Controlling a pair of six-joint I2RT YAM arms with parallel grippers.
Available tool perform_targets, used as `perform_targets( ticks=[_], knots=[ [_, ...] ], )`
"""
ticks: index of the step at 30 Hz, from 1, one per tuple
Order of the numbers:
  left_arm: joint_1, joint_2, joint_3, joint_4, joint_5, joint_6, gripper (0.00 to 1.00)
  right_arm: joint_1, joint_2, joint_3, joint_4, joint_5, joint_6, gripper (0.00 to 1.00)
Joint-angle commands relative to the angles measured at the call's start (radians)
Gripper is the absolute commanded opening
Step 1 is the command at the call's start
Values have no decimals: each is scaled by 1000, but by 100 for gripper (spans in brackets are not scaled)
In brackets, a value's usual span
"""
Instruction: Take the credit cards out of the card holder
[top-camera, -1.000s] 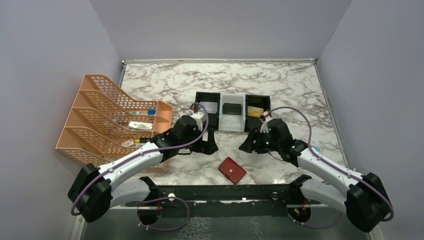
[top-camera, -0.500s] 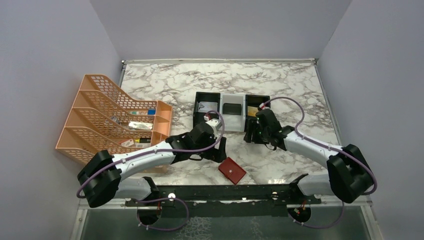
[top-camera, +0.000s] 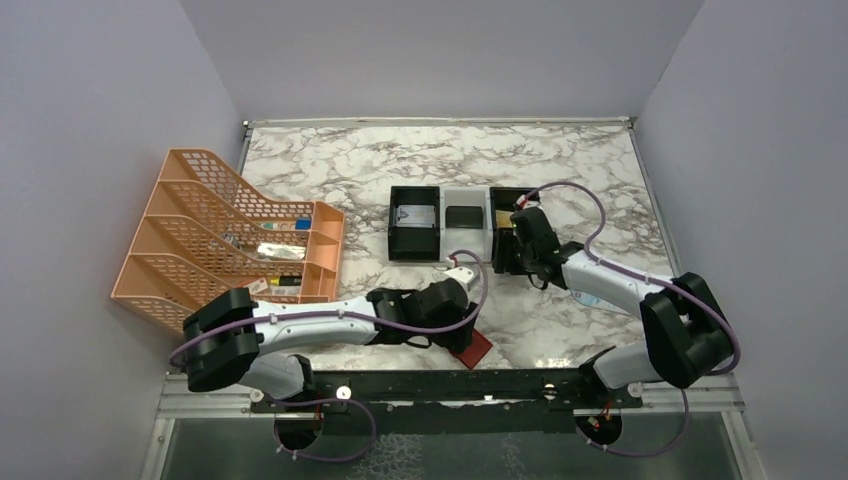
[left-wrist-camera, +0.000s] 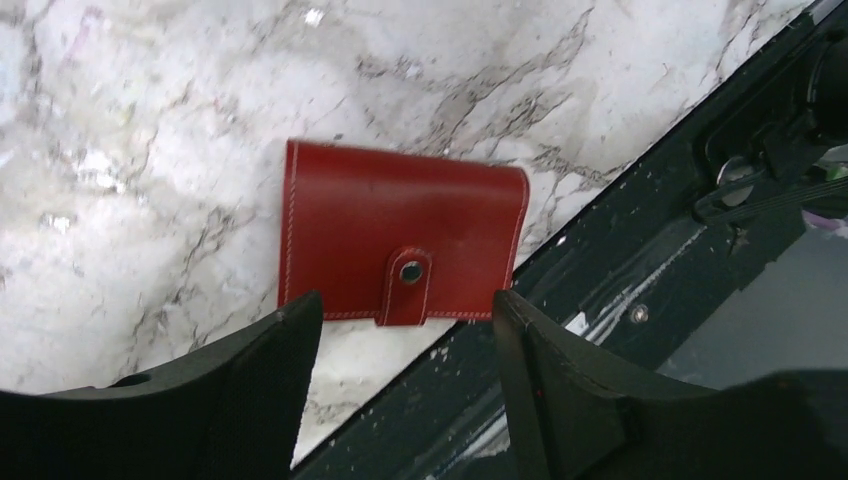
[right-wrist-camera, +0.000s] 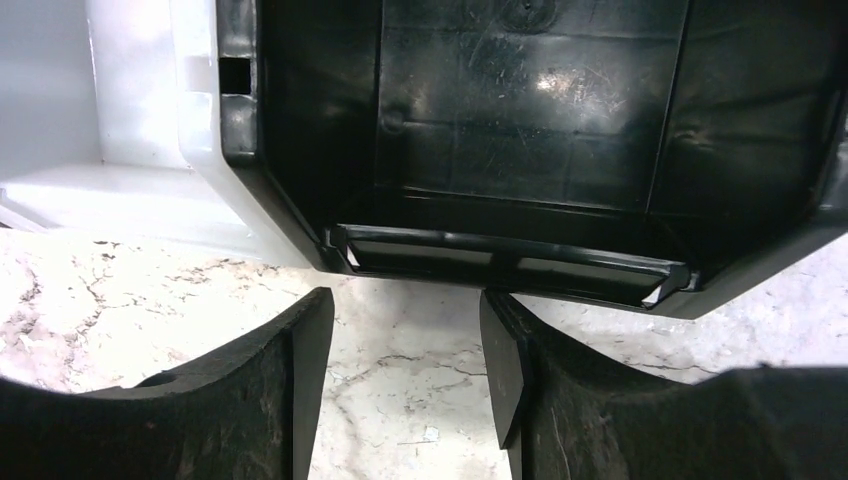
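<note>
The card holder (left-wrist-camera: 405, 240) lies shut on the marble at the table's near edge, dark red with its snap strap fastened; in the top view only its corner (top-camera: 481, 348) shows past my left arm. My left gripper (left-wrist-camera: 405, 300) (top-camera: 462, 330) hovers open just above its strap edge, nothing between the fingers. A silvery credit card (top-camera: 418, 215) and a black one (top-camera: 462, 216) lie in the tray's left and middle compartments. My right gripper (right-wrist-camera: 405, 300) (top-camera: 502, 262) stands open and empty over the marble, right before the tray's right black compartment (right-wrist-camera: 530, 130).
The black-and-white three-compartment tray (top-camera: 466, 250) sits mid-table. An orange tiered organizer (top-camera: 230, 240) with small items stands at the left. A black metal rail (left-wrist-camera: 650, 280) (top-camera: 450, 385) runs along the near edge, right beside the card holder. Grey walls enclose the table.
My left arm swung right and toward the near edge until its gripper reached the card holder, jaws narrowing somewhat. My right gripper moved up to the tray's right compartment.
</note>
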Motion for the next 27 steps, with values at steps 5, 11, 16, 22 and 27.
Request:
perform_targets(
  ticks=[5, 11, 16, 22, 27],
  knots=[
    [-87, 181, 159, -46, -118, 136, 52, -18, -166, -77, -10, -253, 17, 55],
    [-110, 246, 187, -74, -111, 178, 44, -17, -260, -209, 8, -516, 86, 52],
    [-110, 248, 175, -89, -115, 203, 44, -17, -288, -287, 36, -583, 108, 51],
    [-111, 269, 170, -94, -118, 207, 39, -17, -254, -298, 29, -737, 34, 51],
    [-111, 263, 150, -93, -130, 206, 31, -18, -223, -304, 42, -819, -2, 50]
  ],
)
